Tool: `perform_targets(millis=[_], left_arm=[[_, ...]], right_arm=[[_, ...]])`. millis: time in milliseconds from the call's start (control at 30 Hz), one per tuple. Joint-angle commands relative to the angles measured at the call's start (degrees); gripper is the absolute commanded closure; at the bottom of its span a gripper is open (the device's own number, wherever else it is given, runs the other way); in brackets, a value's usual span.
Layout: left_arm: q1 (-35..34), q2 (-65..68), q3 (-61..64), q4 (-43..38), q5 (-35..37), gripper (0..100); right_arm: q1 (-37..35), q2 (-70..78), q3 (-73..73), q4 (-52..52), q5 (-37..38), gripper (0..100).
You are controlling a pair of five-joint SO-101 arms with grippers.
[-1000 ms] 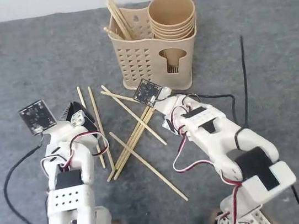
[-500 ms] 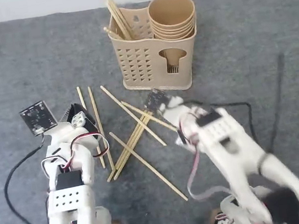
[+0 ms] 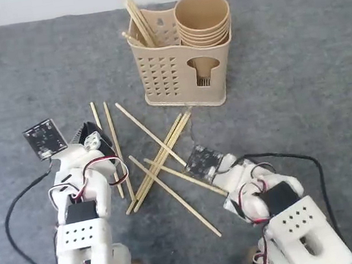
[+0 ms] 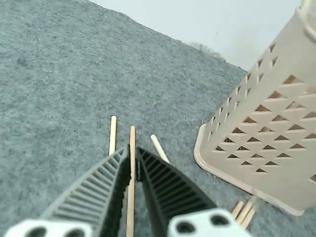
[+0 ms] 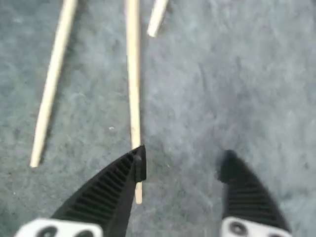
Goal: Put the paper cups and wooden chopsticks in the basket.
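A beige basket (image 3: pixel 168 74) stands at the back with a stack of paper cups (image 3: pixel 202 11) and a few wooden chopsticks (image 3: pixel 141 22) in it. Several more chopsticks (image 3: pixel 157 157) lie crossed on the grey carpet in front. My left gripper (image 3: pixel 90 136) hovers shut over two parallel chopsticks (image 4: pixel 132 143), with the basket (image 4: pixel 266 133) off to one side. My right gripper (image 5: pixel 183 163) is open and low over the carpet. One chopstick (image 5: pixel 132 74) ends right beside one of its fingertips (image 5: pixel 138 160). In the high view the right gripper (image 3: pixel 204 165) sits over that chopstick (image 3: pixel 168 169).
Grey carpet covers the table. A black cable (image 3: pixel 297 154) curves round the right arm's base. Another cable (image 3: pixel 14 214) loops left of the left arm. Open carpet lies to the right of the basket and at the far left.
The right arm has pulled back from near the basket toward the table's front. One chopstick slid forward with it, and the crossed pile shifted a little. The left arm stayed still.
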Motion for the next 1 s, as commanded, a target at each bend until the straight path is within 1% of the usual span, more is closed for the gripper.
perform_targets(millis=[0, 133, 233, 367, 500, 600, 733, 967], left_arm=[[0.00, -1.76, -0.66, -1.67, 0.18, 99], [-0.09, -1.76, -0.75, -1.67, 0.18, 99], [-0.26, -1.76, -0.84, -1.67, 0.35, 99], [-0.44, -1.76, -0.92, -1.67, 0.44, 99], [-0.62, -1.76, -1.27, -1.67, 0.44, 99], [-3.34, -1.76, -1.89, -1.67, 0.53, 99], [-4.40, -1.76, -2.42, -1.67, 0.53, 99], [-4.40, -1.76, -2.42, -1.67, 0.53, 99]], right_arm=[[-1.63, 2.07, -3.52, -0.31, -0.79, 73.2], [-4.26, 8.92, -10.46, -1.89, -5.54, 79.0], [-8.75, 17.54, -16.18, -1.71, -6.33, 82.0], [-13.85, 31.52, -24.26, -3.30, -9.23, 82.8], [-16.92, 44.79, -31.47, -7.69, -11.78, 82.8], [-18.33, 52.53, -35.52, -11.38, -13.80, 82.8], [-19.03, 59.74, -39.91, -15.16, -15.30, 82.8], [-18.86, 64.92, -47.91, -15.08, -14.86, 82.8]])
